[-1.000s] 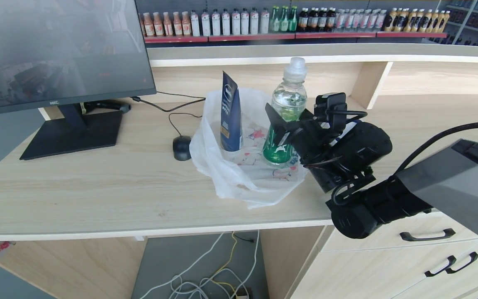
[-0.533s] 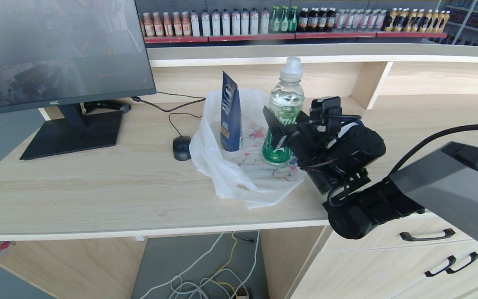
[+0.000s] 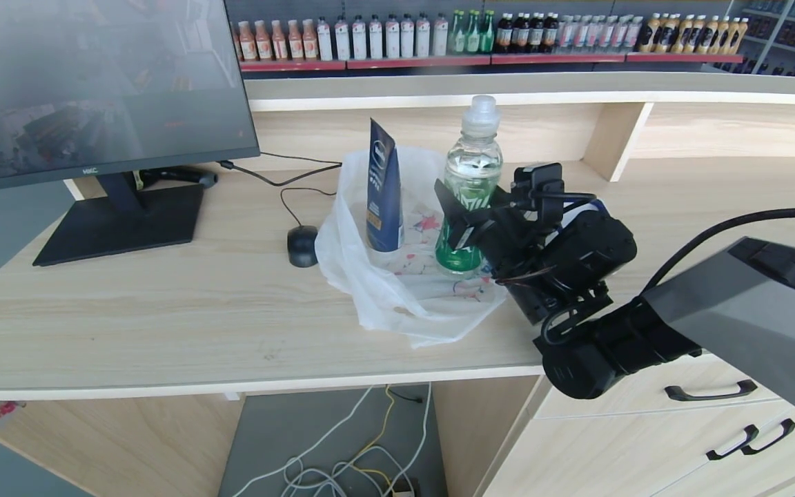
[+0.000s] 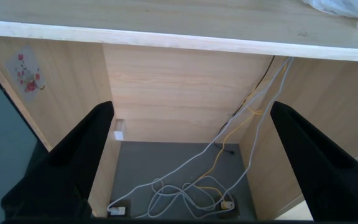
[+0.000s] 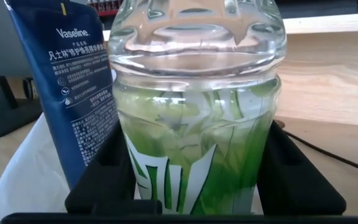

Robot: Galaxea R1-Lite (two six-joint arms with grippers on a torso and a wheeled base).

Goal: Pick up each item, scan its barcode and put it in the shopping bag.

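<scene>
Wood counter at a shop checkout, with drink shelves along the back wall. We have a monitor at the counter's left and a mouse just beside the shopping bag. The bag is white, lying open and crumpled mid-counter.

A blue tube stands upright inside the bag. The bottle, clear with a green label and a pale cap, is upright beside it over the bag's fabric. We can't tell whether its base rests on the bag or sits just clear of it.

Right gripper: jaws closed onto the bottle's lower body. In the right wrist view the black fingers press on both sides of the label.

Left gripper: low, below the counter's front edge, jaws spread wide with nothing between them. It faces the underside recess and the loose cables on the floor.

Drawers sit under the counter's right end.
</scene>
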